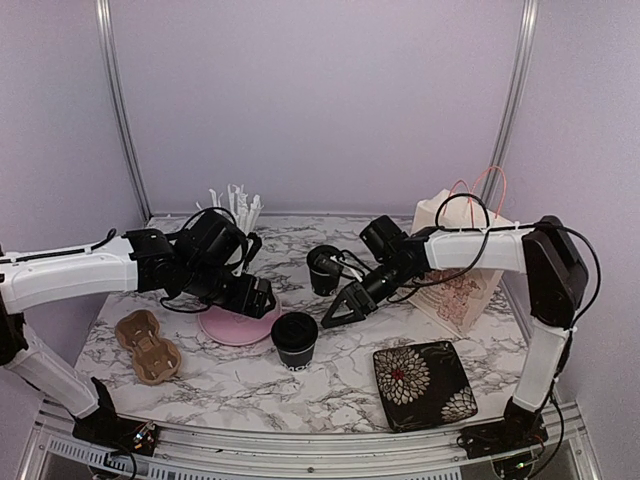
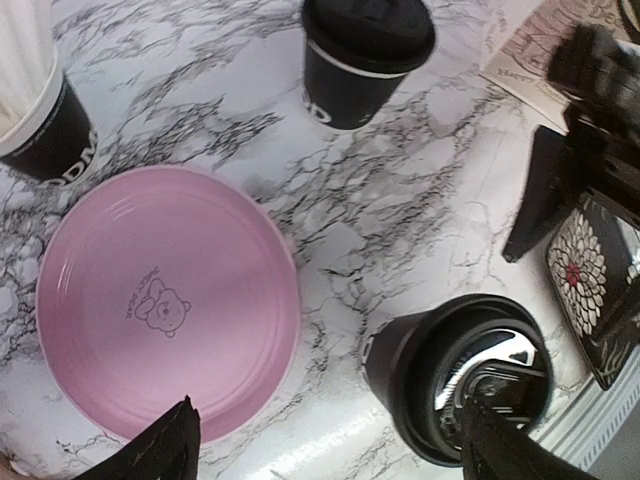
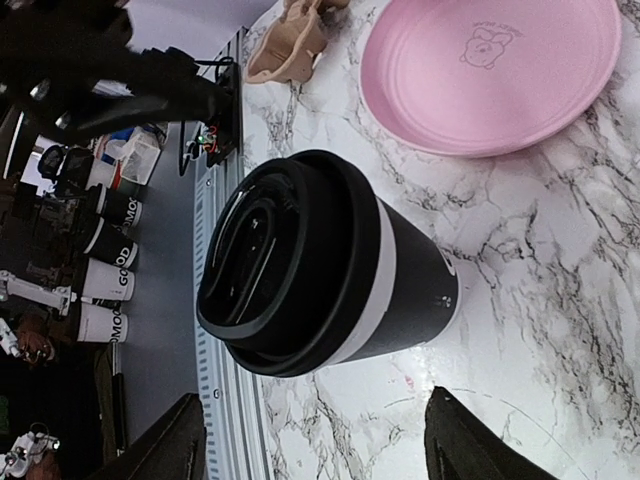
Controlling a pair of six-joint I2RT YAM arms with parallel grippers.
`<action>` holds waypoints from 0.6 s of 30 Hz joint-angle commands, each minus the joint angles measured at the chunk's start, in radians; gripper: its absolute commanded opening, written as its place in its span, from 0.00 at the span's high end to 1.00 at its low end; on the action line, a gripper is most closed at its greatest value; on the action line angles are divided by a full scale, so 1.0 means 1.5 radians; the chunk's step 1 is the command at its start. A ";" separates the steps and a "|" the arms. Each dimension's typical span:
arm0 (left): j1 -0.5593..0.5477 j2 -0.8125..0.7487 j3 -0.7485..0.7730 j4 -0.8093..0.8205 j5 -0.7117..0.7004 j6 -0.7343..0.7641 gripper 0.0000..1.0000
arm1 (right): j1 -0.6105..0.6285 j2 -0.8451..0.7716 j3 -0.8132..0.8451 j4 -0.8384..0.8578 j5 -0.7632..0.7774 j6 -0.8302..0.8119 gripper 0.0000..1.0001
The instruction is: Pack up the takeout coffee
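One takeout coffee cup [image 1: 295,340] stands lidded at the front middle of the marble table: black sides, a white band, a black lid. The other lidded cup [image 1: 325,268] stands farther back. My left gripper [image 1: 260,297] hangs open over the pink plate [image 1: 225,325], just left of the near cup [image 2: 465,375]. In the left wrist view one fingertip [image 2: 500,440] overlaps that cup's lid. My right gripper [image 1: 345,305] is open just right of the same cup [image 3: 320,265], which sits ahead of its jaws, not between them [image 3: 315,450].
A brown pulp carrier [image 1: 148,345] lies front left. A black cup of white sticks [image 2: 40,110] stands behind the plate. A paper bag [image 1: 460,265] stands at the right. A floral square plate [image 1: 425,385] sits front right.
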 commanded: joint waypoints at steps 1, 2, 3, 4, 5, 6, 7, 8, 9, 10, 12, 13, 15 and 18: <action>0.023 -0.034 -0.057 0.122 0.063 -0.109 0.10 | 0.005 0.029 0.024 0.013 -0.046 0.029 0.31; 0.024 -0.034 -0.062 0.132 0.081 -0.112 0.10 | 0.004 0.030 0.024 0.013 -0.050 0.032 0.32; 0.024 -0.031 -0.066 0.140 0.091 -0.115 0.10 | 0.004 0.033 0.024 0.014 -0.052 0.036 0.33; 0.024 -0.028 -0.070 0.147 0.101 -0.118 0.10 | 0.005 0.034 0.025 0.015 -0.054 0.038 0.34; 0.023 -0.025 -0.073 0.159 0.111 -0.121 0.10 | 0.005 0.037 0.026 0.016 -0.055 0.041 0.35; 0.024 -0.020 -0.077 0.166 0.120 -0.123 0.10 | 0.004 0.039 0.027 0.017 -0.056 0.043 0.36; 0.023 -0.014 -0.079 0.171 0.127 -0.124 0.10 | 0.004 0.041 0.029 0.017 -0.058 0.045 0.38; 0.023 -0.010 -0.079 0.174 0.133 -0.124 0.11 | 0.004 0.044 0.030 0.017 -0.061 0.046 0.40; 0.023 -0.004 -0.081 0.177 0.138 -0.124 0.12 | 0.004 0.047 0.032 0.017 -0.064 0.047 0.42; 0.024 0.000 -0.083 0.182 0.143 -0.125 0.13 | 0.004 0.049 0.033 0.018 -0.067 0.048 0.44; 0.024 0.007 -0.090 0.195 0.155 -0.125 0.15 | 0.004 0.055 0.038 0.017 -0.073 0.051 0.45; 0.023 0.010 -0.093 0.200 0.160 -0.126 0.16 | 0.004 0.058 0.040 0.017 -0.077 0.052 0.46; 0.023 0.017 -0.098 0.209 0.167 -0.128 0.19 | 0.005 0.064 0.044 0.015 -0.085 0.051 0.46; 0.024 0.030 -0.103 0.220 0.179 -0.131 0.23 | 0.006 0.068 0.045 0.014 -0.093 0.050 0.47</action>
